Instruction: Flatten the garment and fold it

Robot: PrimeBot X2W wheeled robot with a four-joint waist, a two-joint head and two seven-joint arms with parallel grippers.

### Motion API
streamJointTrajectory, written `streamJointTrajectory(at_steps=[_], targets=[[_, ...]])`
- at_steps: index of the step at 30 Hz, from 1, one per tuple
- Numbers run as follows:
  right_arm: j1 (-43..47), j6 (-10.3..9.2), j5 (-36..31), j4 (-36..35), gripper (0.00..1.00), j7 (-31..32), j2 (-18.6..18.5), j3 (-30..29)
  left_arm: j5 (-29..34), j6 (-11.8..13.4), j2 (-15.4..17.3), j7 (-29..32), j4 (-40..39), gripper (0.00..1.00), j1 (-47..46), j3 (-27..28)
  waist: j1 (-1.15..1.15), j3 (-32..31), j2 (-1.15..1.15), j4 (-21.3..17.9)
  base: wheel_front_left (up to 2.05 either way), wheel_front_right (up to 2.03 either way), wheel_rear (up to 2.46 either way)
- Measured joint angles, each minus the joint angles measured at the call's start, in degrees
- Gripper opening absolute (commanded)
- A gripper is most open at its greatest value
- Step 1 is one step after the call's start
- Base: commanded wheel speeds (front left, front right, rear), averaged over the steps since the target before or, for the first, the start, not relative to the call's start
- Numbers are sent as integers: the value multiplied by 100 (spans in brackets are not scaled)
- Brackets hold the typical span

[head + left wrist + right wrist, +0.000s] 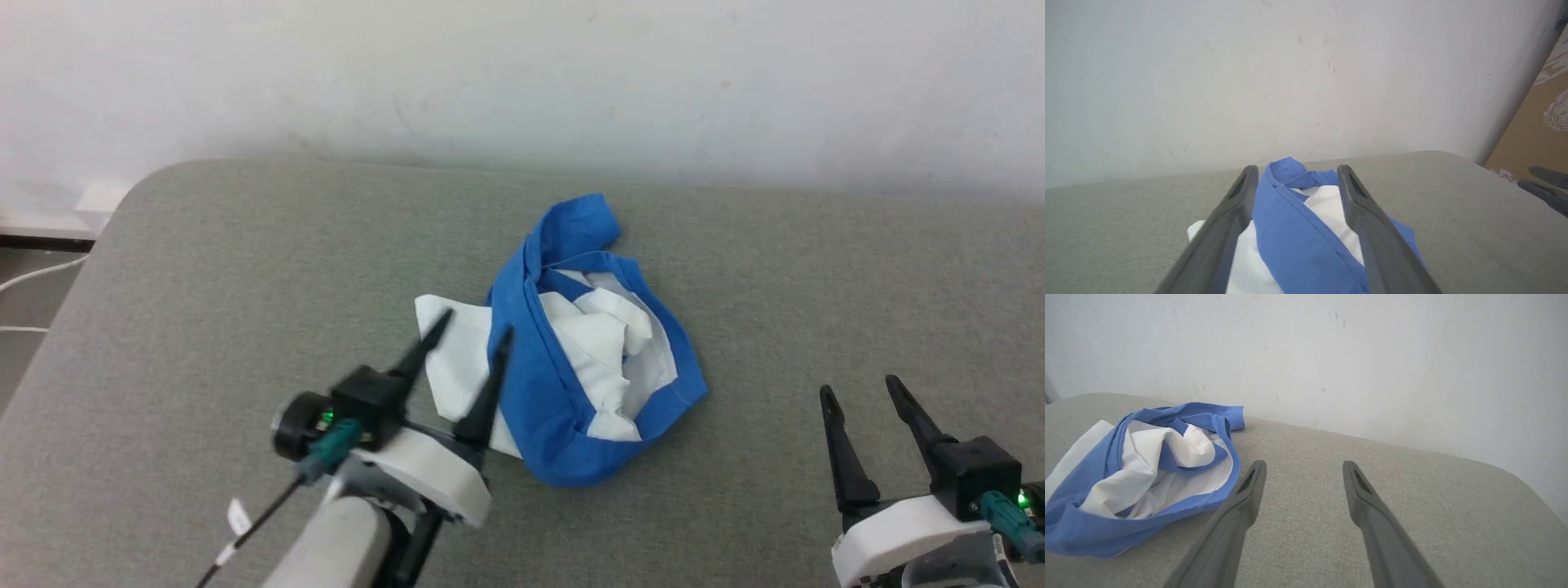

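Observation:
The garment [571, 359] lies crumpled in a heap on the grey surface [245, 261], white cloth bunched inside blue folds. My left gripper [476, 323] is open over the heap's left edge, its two fingers spread apart with a blue fold [1294, 237] between them and white cloth [1245, 269] beneath; nothing is pinched. In the right wrist view the garment [1143, 473] sits to the left of my right gripper [1303, 465]. That right gripper [857, 385] stands open at the lower right, apart from the cloth, with bare grey fabric between its fingers.
A pale wall [522, 73] runs along the far side of the grey padded surface. The surface's rounded left corner [139, 184] drops off to a floor with white cables [33, 273]. A brown patterned board [1539, 134] shows past the right edge.

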Motion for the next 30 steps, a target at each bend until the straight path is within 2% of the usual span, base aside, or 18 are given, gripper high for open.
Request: streamJointTrajectory(at_steps=[7,11,15,19,23,26,30], targets=[[13,0,194,21,100,303,-222,189,57,642,182,-615,-369,100,221,848,0,-96,0,329,0,0,0],[-119,0,448,79,100,705,-520,452,331,860,88,-653,-548,100,599,1198,0,-45,0,482,0,0,0],[-605,0,918,204,100,1393,-1060,890,700,816,-156,-658,-708,100,874,1273,1,86,0,641,0,0,0],[-1293,0,1561,552,100,2339,-1617,1482,860,621,-387,-658,-666,100,996,1313,1,245,0,831,0,0,0],[-2036,0,2045,1095,100,3172,-2015,2033,965,424,-568,-657,-610,100,992,1377,1,396,0,1062,0,0,0],[-2544,0,2228,1603,100,3532,-2206,2331,1037,323,-665,-657,-554,100,971,1389,2,502,0,1246,0,0,0],[-3052,0,2404,2268,100,3676,-2301,2649,1056,226,-757,-658,-487,100,893,1386,2,633,0,1489,0,0,0]])
